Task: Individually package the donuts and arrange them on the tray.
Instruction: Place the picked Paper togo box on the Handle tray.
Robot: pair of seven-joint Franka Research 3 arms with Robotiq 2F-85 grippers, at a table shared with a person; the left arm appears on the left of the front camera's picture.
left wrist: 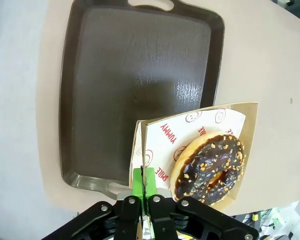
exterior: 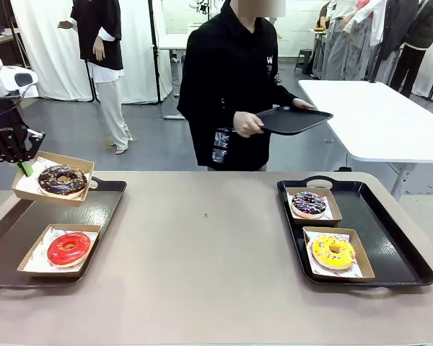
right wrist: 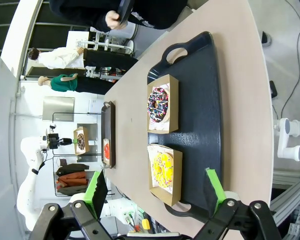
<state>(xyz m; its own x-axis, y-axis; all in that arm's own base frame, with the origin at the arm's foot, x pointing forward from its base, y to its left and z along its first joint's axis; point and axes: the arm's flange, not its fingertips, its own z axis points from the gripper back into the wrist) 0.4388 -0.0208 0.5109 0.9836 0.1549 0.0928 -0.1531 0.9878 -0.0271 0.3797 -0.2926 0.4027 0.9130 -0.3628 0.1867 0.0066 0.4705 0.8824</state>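
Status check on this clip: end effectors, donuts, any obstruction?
Left end effector shut on chocolate donut's box, lifted over left tray. Right end effector open, empty. Red donut boxed there. Person holds spare tray; nothing blocking.

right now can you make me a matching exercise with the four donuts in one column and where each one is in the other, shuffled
Things:
1. chocolate donut
2. red donut
3. purple donut
4. yellow donut

Places:
A. boxed, near end of the right tray
B. boxed, lifted above the left tray by the left gripper
C. boxed, far end of the right tray
D. boxed, resting on the left tray

Pairs: 1-B, 2-D, 3-C, 4-A
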